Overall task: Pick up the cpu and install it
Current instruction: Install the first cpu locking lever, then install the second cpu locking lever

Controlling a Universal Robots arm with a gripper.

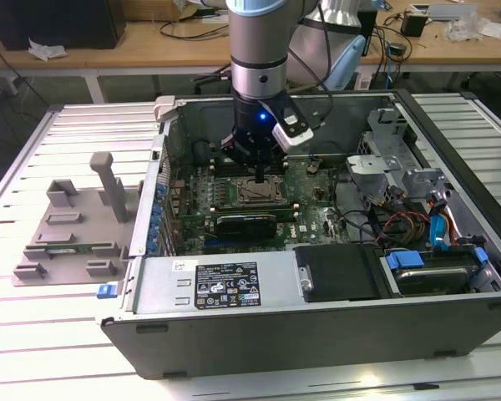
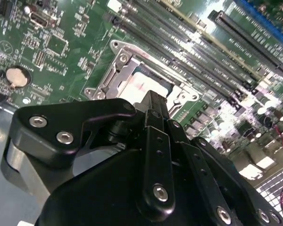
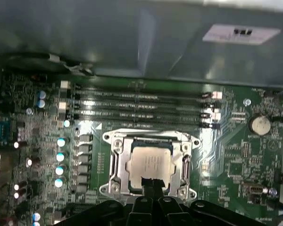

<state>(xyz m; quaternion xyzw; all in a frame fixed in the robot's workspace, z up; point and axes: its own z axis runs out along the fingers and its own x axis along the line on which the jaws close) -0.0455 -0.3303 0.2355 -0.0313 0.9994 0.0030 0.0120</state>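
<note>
Inside the socket (image 3: 148, 162), cpu (image 3: 150, 164) flat, squared to frame, gripper (image 3: 152, 184) above

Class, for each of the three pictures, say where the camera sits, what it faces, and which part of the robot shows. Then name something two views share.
Exterior view: off the arm, above the table, looking down into the open computer case; the arm and gripper show.
First wrist view: on the arm, facing the socket holding the cpu; the gripper shows.
Second wrist view: on the arm, close behind the gripper, facing the motherboard.
Shared: both wrist views show the cpu.
</note>
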